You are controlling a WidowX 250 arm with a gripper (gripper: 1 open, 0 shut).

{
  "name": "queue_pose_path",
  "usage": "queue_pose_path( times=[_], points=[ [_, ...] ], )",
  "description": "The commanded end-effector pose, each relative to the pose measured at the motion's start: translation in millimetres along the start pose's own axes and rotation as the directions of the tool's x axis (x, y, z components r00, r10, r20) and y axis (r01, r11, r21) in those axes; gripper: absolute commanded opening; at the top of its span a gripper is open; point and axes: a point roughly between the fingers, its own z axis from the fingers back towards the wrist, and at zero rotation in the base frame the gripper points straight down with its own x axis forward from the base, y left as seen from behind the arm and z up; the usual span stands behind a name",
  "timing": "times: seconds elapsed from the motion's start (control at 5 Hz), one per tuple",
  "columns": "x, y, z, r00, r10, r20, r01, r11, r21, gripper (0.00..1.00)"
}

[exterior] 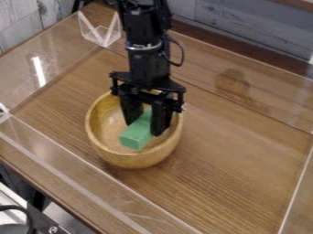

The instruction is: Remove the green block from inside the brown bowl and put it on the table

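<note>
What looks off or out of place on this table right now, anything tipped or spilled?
Nothing is spilled or damaged. The only odd thing: the green block sits tilted inside the brown bowl, one end up between the closed fingers of the tool. The bowl stands upright on the table.

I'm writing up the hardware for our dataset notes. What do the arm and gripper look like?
The arm is black all over, built from blocky segments, with thin dark cables looping beside its upper part. The gripper is black too, with a wide crossbar carrying two straight, flat fingers. No markings or labels are legible at this resolution.
</note>
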Motion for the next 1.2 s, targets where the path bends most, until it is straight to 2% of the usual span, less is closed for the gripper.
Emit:
queue_pose_path(
  times=[0.0, 1.0],
  points=[
    [7.0, -10.2, 23.7, 0.997, -0.024, 0.076, 0.024, 1.0, 0.003, 0.0],
    [13.6, -49.0, 32.5, 0.993, -0.084, 0.083, 0.085, 0.996, -0.009, 0.0]
  ],
)
